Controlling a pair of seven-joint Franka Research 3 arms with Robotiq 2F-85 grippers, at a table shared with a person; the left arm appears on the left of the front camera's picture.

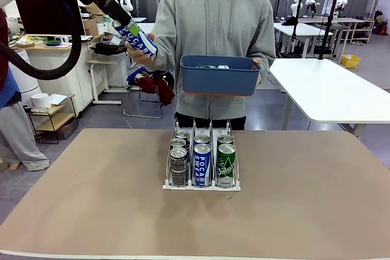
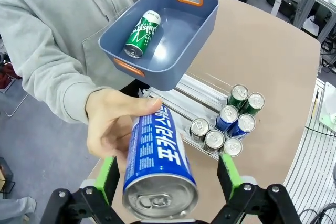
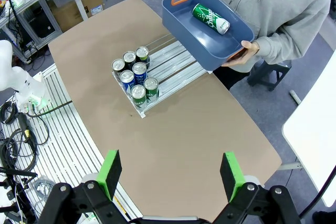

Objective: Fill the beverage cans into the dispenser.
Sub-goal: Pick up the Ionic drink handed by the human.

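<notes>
Blue Pocari Sweat can (image 2: 157,166) between wide-open jaws of left gripper (image 2: 168,167), pads clear, held by person's hand (image 2: 113,124). Right gripper (image 3: 170,174) gaping above table (image 3: 210,129). Seven cans (image 1: 202,162) at front of dispenser (image 1: 201,186), mid-table; green can (image 2: 142,34) in blue bin (image 2: 202,30).

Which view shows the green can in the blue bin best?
Left wrist view: the green can lies on its side in the blue bin, close and unobstructed. The right wrist view shows it too, but smaller. In the front view the bin's front wall hides nearly all of it.
</notes>
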